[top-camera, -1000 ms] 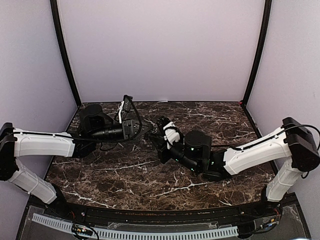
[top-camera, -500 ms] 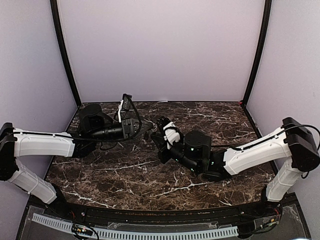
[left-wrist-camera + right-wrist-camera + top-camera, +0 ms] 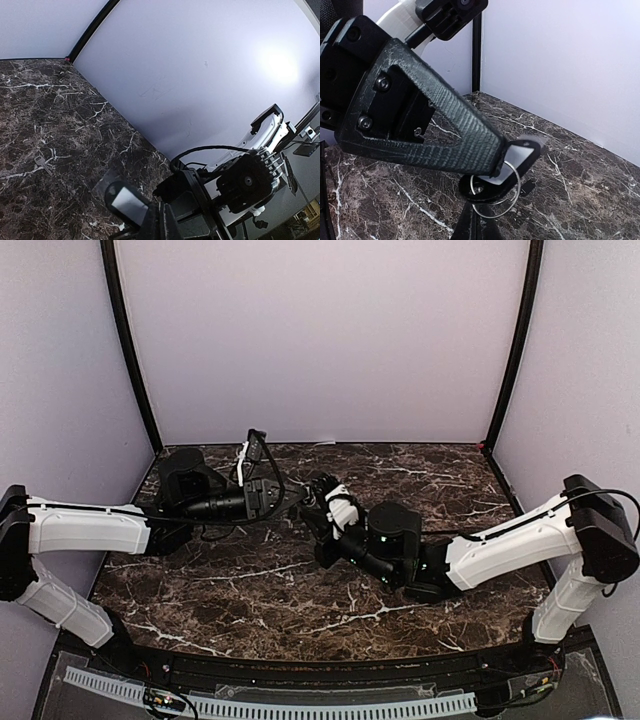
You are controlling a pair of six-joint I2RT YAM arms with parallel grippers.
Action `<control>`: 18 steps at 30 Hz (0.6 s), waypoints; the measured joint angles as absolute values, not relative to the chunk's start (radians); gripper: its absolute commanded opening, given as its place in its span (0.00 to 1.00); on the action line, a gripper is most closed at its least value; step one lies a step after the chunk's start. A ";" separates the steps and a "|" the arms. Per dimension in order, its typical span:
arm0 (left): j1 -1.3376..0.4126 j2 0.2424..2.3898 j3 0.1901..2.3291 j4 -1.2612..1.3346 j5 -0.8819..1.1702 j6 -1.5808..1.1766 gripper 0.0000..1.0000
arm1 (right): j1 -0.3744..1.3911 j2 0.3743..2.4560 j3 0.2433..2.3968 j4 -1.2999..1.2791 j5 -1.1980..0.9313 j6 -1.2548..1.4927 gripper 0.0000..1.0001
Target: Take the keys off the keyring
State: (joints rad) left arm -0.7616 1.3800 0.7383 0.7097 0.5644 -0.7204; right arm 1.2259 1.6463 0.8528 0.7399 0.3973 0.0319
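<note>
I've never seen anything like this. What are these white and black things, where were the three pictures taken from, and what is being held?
These are two robot arms, the left arm and right arm, bolted to a marble table. One picture looks down from above; the others come from a camera on each wrist. The left hand pinches a black tag on a thin wire keyring; the right hand seems to pinch a dark piece on that ring, probably a key. One loose key lies on the table.
</note>
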 measured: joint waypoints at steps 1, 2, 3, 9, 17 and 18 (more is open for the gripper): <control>-0.762 1.380 0.738 0.710 0.564 -0.721 0.00 | 1.226 1.649 0.853 0.740 0.395 0.035 0.00; -0.762 1.380 0.738 0.710 0.564 -0.723 0.00 | 1.226 1.652 0.854 0.740 0.392 0.038 0.00; -0.762 1.380 0.738 0.710 0.564 -0.723 0.00 | 1.226 1.658 0.854 0.739 0.388 0.042 0.00; -0.762 1.380 0.738 0.711 0.560 -0.728 0.00 | 1.225 1.681 0.854 0.725 0.374 0.065 0.00; -0.762 1.376 0.738 0.726 0.531 -0.731 0.00 | 1.223 1.679 0.842 0.733 0.371 0.088 0.00; -0.762 1.374 0.738 0.724 0.520 -0.727 0.00 | 1.223 1.676 0.831 0.738 0.371 0.090 0.00</control>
State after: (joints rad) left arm -0.7620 1.3739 0.7376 0.7242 0.5198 -0.7269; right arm 1.2232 1.6756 0.8307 0.7376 0.3714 0.0898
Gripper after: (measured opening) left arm 0.008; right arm 0.004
